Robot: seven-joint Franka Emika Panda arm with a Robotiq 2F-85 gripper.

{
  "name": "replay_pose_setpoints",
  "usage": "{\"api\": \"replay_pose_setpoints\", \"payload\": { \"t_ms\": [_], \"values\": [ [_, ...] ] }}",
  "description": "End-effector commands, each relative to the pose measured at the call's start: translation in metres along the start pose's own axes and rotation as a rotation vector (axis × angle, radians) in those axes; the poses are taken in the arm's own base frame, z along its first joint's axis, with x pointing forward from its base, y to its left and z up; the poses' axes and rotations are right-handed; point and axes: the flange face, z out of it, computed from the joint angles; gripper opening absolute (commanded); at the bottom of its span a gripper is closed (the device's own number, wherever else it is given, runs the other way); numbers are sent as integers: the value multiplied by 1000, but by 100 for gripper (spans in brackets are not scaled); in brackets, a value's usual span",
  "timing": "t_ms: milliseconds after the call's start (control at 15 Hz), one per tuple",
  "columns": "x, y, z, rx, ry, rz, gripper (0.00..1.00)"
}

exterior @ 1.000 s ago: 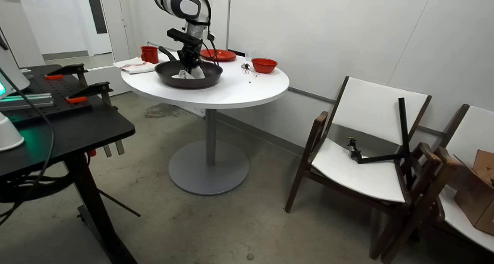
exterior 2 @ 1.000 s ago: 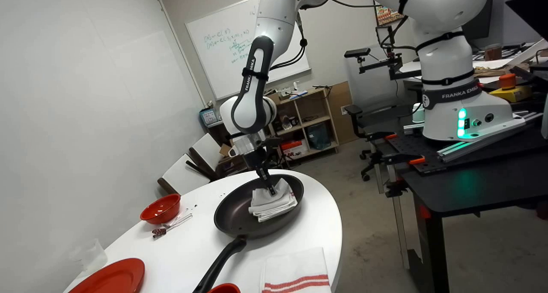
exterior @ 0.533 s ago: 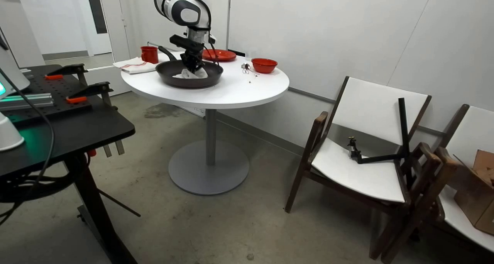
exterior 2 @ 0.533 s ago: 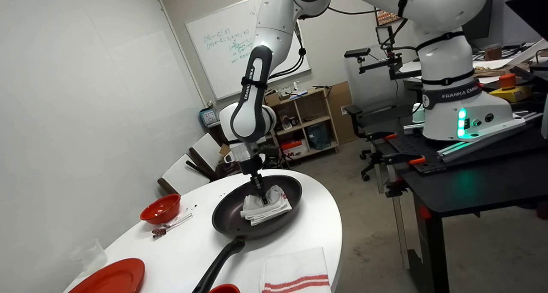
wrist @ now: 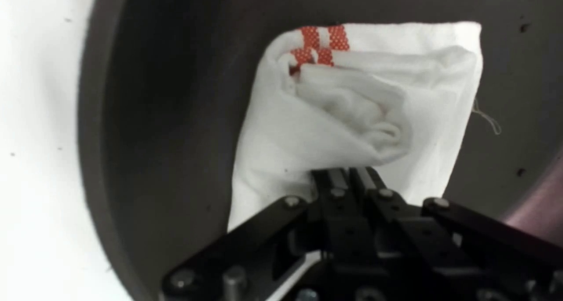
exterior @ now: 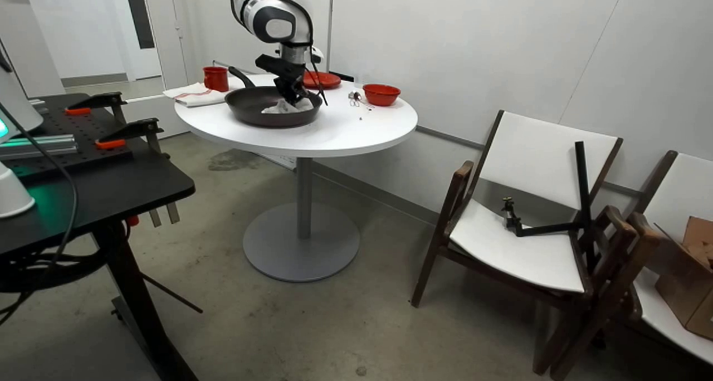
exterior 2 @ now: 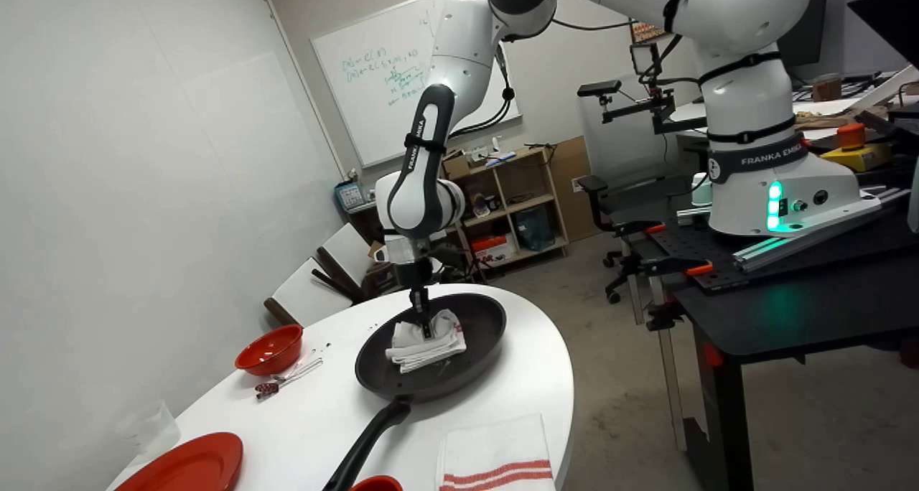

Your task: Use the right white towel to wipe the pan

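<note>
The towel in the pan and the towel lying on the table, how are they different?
The pan towel is rumpled on top; the table towel lies flatter and smoother.
The pan towel is pinched by the end effector; the table towel isn't being held.
The pan towel sits inside the black pan; the table towel lies on the white tabletop.
Both are white cloths with red stripes.

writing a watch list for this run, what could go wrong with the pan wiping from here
The pan could slide or turn under a push, since nothing is seen holding its handle. The towel might slip or unroll: the gripper pinches only part of it, and its folds look loose. Dark specks show beside the towel in the wrist view; a short stroke may miss them.
</note>
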Motion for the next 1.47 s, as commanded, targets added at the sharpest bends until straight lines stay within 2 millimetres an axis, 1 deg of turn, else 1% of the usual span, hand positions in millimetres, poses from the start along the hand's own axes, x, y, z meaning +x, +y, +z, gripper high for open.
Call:
{"api": "replay_pose_setpoints", "payload": {
  "t_ms": [0,133,267,400,600,800,1000,1133,1200,1267,1400],
  "values": [
    [-2,28,1,0,81,69,1],
    [-3,34,1,-5,98,80,1],
    [-2,34,2,-4,106,78,1],
    [2,23,3,-1,101,53,1],
    [15,-6,10,-4,80,-11,1],
    [31,-51,22,0,53,-115,1],
    [41,-90,33,8,42,-201,1],
    [45,-106,38,8,36,-241,1],
    [46,-108,39,9,37,-245,1],
    [47,-103,39,13,42,-237,1],
    [45,-85,37,10,54,-197,1]
  ]
}}
